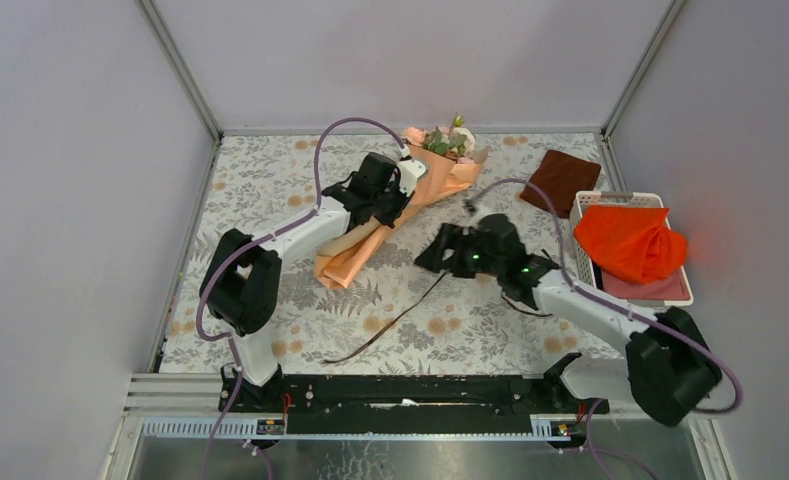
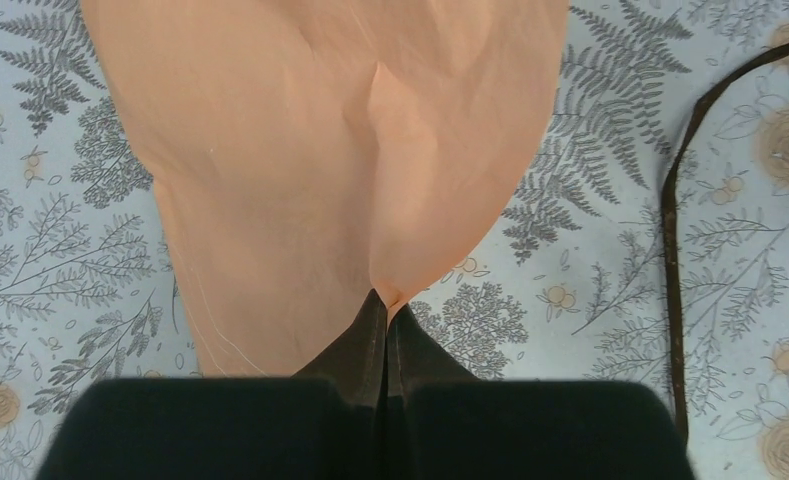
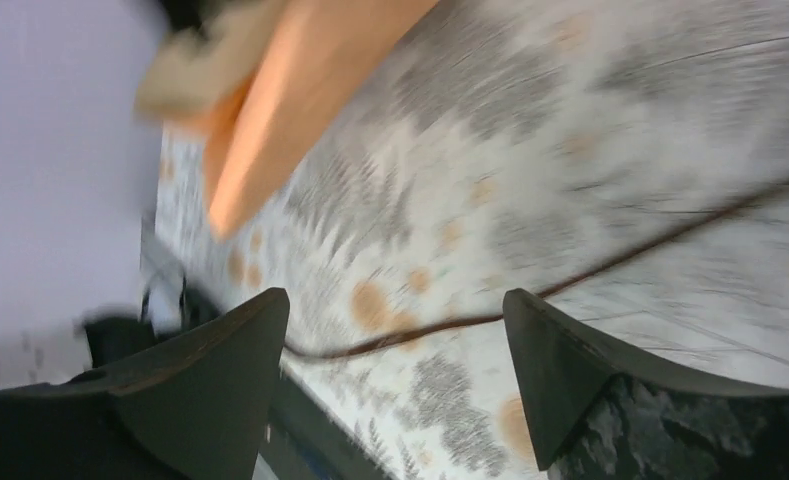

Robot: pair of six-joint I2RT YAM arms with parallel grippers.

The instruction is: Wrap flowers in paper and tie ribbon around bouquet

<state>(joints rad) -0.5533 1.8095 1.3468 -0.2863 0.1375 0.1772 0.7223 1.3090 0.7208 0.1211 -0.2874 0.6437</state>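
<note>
A bouquet (image 1: 395,215) is laid diagonally on the floral-patterned tabletop (image 1: 270,180), left of centre. It is made up of pale pink and cream flowers (image 1: 440,140) with green leaves, wrapped in a long cone of peach-orange paper (image 2: 300,150). The blooms are pointed toward the far edge, and the narrow open end of the cone is turned toward the near left.

The left hand (image 2: 385,305) is held over the middle of the cone. In the left wrist view its dark fingers (image 2: 355,345) are seen pressed together, and a fold of the paper is pinched at their tips, so the hand is clenched on the wrapping.

A long, very thin dark brown ribbon (image 1: 390,322) is laid loose on the tabletop, running from near the right hand toward the near edge. It is not wound round the bouquet and lies apart from the paper.

The right hand (image 3: 390,330) is held low over the tabletop just right of the bouquet. Though the right wrist view is blurred, its two fingers are seen spread wide with nothing gripped between them. The ribbon is seen on the tabletop beyond the gap.

At the far right a dark brown folded cloth (image 1: 562,180) is laid flat. Beside it a white basket (image 1: 620,194) is set, with a bright orange cloth (image 1: 630,245) piled in it.
</note>
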